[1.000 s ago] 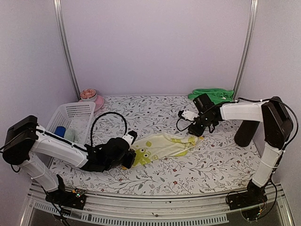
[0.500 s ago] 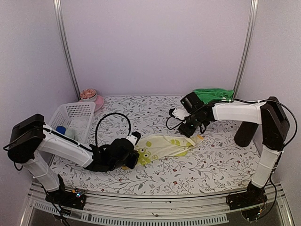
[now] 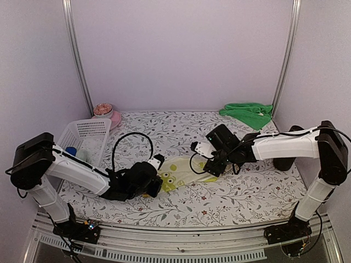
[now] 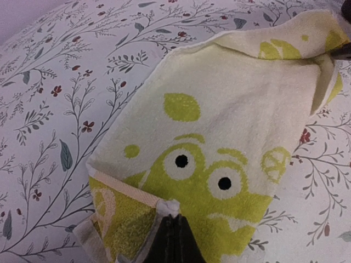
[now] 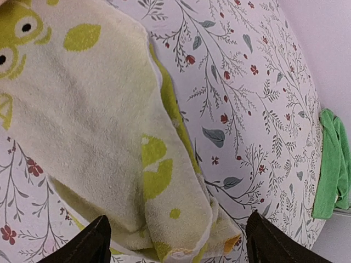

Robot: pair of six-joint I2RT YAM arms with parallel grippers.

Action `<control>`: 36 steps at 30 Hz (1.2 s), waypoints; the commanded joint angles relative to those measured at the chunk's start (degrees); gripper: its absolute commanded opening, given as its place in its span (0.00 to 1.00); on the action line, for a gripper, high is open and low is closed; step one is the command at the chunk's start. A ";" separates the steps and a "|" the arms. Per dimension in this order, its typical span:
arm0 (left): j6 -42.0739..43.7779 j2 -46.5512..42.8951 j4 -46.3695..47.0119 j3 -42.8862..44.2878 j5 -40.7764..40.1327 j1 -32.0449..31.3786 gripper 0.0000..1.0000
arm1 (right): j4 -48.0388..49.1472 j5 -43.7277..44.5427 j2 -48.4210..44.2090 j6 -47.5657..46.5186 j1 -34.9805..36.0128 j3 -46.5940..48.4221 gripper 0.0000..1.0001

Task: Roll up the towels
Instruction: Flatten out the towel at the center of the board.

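Note:
The yellow-lime towel lies crumpled mid-table, a green frog face printed on it. My left gripper is at its left end, jaws shut on a pale corner of the hem. My right gripper hovers over the towel's folded-over right end, open wide, with one finger on each side and nothing between them. The plain green towel lies bunched at the back right corner, also visible in the right wrist view.
A white mesh basket holding a blue item stands at the left. A pink bowl sits behind it. A black cable loops above the left wrist. Metal posts rise at both back corners.
My right gripper has opened and travelled left and nearer, and the towel's right end now lies folded over, so the towel looks shorter. The left gripper stays shut on its corner.

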 commanded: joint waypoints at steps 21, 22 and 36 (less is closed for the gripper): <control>-1.16 3.63 3.01 1.45 0.24 -0.80 0.00 | 20.05 16.73 -4.89 -8.06 1.81 -12.96 0.18; -1.18 3.61 2.99 1.44 0.25 -0.73 0.00 | 19.27 16.35 -4.71 -7.69 1.93 -12.58 0.11; -1.31 3.89 2.62 1.72 -0.35 -0.80 0.00 | 12.13 12.30 -3.71 -2.05 1.92 -10.01 0.59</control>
